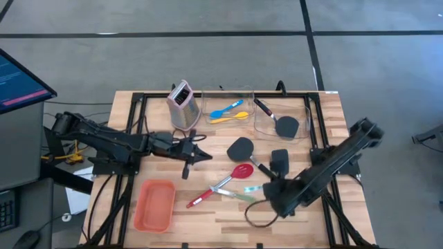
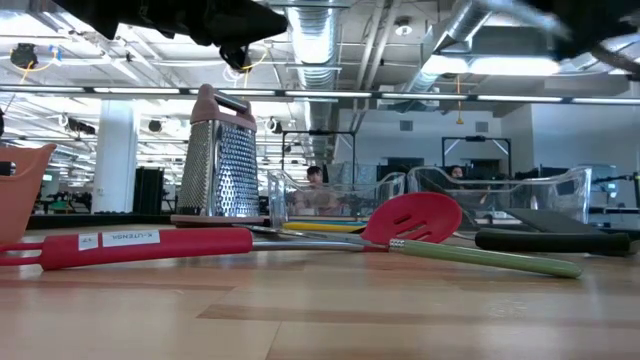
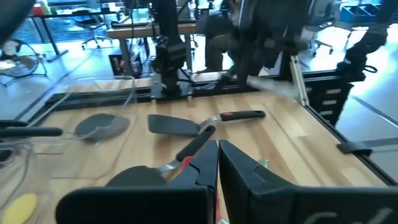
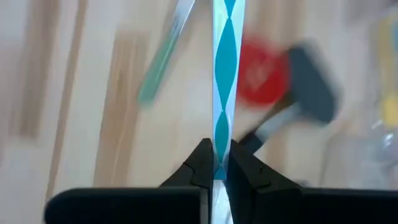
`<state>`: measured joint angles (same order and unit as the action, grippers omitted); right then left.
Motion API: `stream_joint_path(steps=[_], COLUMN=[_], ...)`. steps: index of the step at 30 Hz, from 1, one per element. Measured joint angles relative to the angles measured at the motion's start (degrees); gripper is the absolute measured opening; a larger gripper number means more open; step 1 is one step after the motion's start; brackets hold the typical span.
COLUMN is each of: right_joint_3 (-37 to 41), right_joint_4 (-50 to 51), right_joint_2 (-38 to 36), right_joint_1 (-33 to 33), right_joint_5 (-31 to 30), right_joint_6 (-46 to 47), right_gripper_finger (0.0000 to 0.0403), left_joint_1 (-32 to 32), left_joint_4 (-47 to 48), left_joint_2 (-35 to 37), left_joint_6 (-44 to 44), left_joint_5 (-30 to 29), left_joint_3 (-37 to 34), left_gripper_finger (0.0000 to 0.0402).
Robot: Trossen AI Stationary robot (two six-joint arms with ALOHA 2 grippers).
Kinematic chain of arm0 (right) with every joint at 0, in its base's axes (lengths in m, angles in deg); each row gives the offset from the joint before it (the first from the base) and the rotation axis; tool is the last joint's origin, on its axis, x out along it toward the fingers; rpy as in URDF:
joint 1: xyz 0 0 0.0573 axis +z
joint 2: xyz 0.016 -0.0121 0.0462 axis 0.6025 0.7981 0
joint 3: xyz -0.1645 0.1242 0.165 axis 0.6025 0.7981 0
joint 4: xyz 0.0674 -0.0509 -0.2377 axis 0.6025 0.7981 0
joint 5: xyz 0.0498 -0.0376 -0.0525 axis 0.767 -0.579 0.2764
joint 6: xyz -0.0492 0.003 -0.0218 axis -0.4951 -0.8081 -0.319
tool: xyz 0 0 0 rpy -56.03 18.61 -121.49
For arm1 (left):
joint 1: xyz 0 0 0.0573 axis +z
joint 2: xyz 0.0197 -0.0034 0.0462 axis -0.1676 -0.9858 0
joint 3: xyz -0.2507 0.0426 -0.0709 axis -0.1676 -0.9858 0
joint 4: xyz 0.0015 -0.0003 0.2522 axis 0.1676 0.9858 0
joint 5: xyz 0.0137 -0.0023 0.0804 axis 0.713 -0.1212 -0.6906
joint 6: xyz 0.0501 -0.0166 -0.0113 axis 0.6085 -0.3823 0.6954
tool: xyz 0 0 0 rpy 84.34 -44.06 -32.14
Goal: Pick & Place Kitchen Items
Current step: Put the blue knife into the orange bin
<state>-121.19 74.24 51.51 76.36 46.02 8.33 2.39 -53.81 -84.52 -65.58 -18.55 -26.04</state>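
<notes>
Two grippers up over the table (image 1: pixel 208 214). Right gripper (image 4: pixel 219 163) near the front edge, fingers pinched on a blue-and-white striped tool (image 4: pixel 224 74). Left gripper (image 3: pixel 217 163) mid-table, fingers closed, empty.

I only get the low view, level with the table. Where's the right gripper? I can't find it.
Observer: The right gripper is shut on a thin blue-and-white striped tool, near the red spoon.
Operator: And the left one?
Observer: The left gripper is shut with nothing in it, beside the grater.
Operator: Anything in the clear bins?
Observer: One bin holds a blue spoon and a yellow spoon.
</notes>
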Motion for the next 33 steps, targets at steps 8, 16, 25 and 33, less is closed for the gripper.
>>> stream_joint_path(steps=[8, 16, 25, 33], right_joint_3=[3.49, 12.49, 26.12, 30.92], right_joint_4=[-14.97, -25.31, -53.04, -64.97], right_joint_2=[-12.72, -15.63, -15.90, -15.90], right_joint_1=[0.00, -0.11, -3.66, -6.79], right_joint_5=[-16.89, -22.26, -23.67, -23.40], right_joint_6=[-8.70, -9.83, -12.62, -15.28], right_gripper_finger=[0.0014, 0.0014, 0.0014, 0.0014], left_joint_1=[1.36, 1.07, 0.80, 0.45], left_joint_4=[-5.41, -12.78, -33.27, -41.54], left_joint_2=[-0.33, -2.39, -16.91, -28.21], left_joint_6=[-0.23, 1.42, 0.40, -2.99], left_joint_5=[-0.02, 0.00, 4.98, 8.68], left_joint_3=[0.00, 0.00, 0.42, 7.94], left_gripper_finger=[0.0004, 0.0065, 0.0152, 0.0190])
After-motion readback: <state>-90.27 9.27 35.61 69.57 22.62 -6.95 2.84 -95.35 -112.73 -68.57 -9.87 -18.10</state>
